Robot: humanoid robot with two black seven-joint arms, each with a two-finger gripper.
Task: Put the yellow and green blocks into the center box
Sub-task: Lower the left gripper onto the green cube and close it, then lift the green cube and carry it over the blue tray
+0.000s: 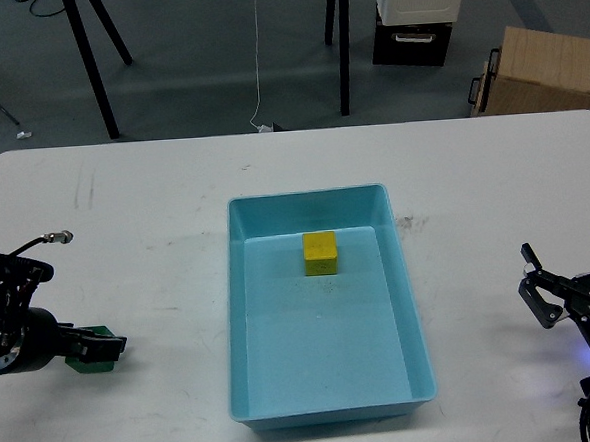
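Note:
The yellow block (320,253) lies inside the light blue box (243,314), toward its far end. The green block (87,365) sits on the white table at the left, mostly covered by my left gripper (104,346), which has come down right at it. Only green slivers show around the dark fingers, and I cannot tell whether they are closed on the block. My right gripper (570,267) is held above the table at its right edge, its fingers spread apart and empty, well clear of the box.
The white table (173,188) carries only the box and the green block. Beyond its far edge are black stand legs (93,63), a black-and-white case (418,13) and a wooden box (536,71) on the floor.

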